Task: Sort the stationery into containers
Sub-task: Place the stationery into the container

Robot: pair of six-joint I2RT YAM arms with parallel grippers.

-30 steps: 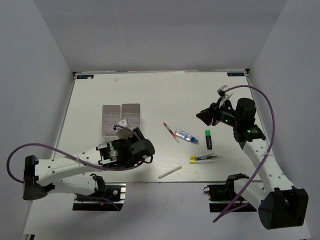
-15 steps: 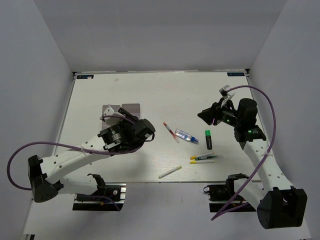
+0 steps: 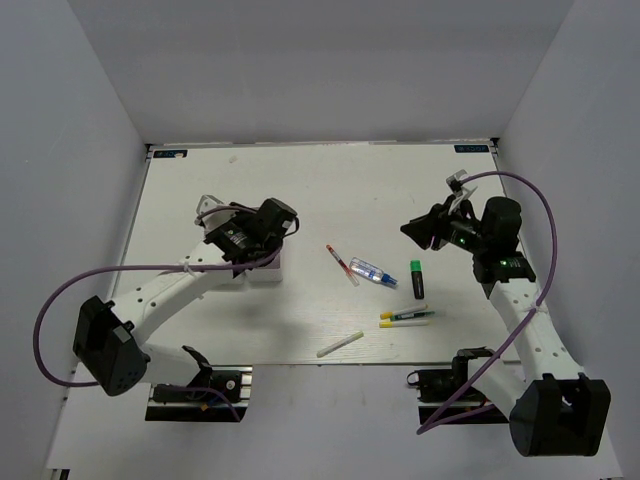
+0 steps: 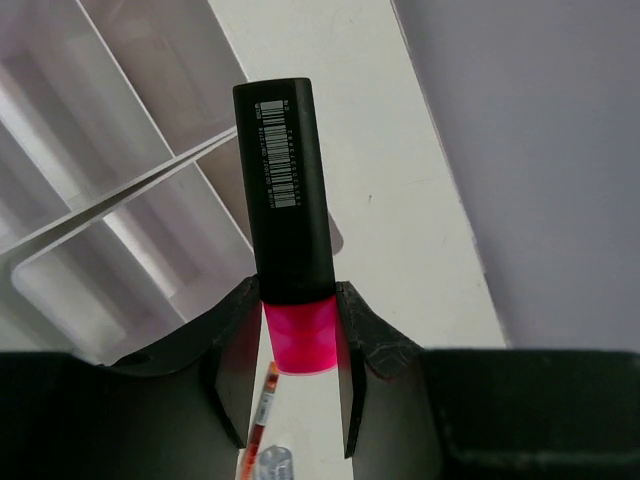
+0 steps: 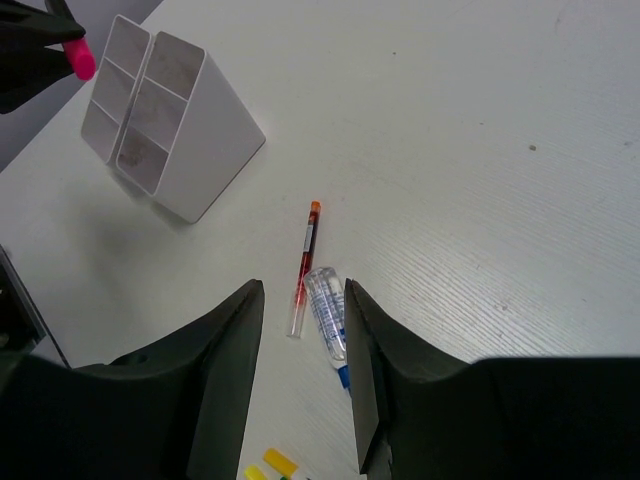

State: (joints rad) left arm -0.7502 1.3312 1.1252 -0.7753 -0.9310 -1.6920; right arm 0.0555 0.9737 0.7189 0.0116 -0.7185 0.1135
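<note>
The left jaws gripped the pink-tipped black highlighter [image 4: 285, 190] over the edge of the white bins [image 4: 120, 195]; let go there, its body might strike a divider and tumble onto the bench [image 4: 385, 200]. The right jaws hung open, empty, well to the right of the red pen [image 5: 305, 262]

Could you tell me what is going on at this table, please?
The left gripper holds a pink-tipped black highlighter above the white containers, not yet dropped in. The right gripper hangs open and empty on the right. A red pen, clear-blue tube, green highlighter, yellow-capped markers and white stick lie unsorted.
</note>
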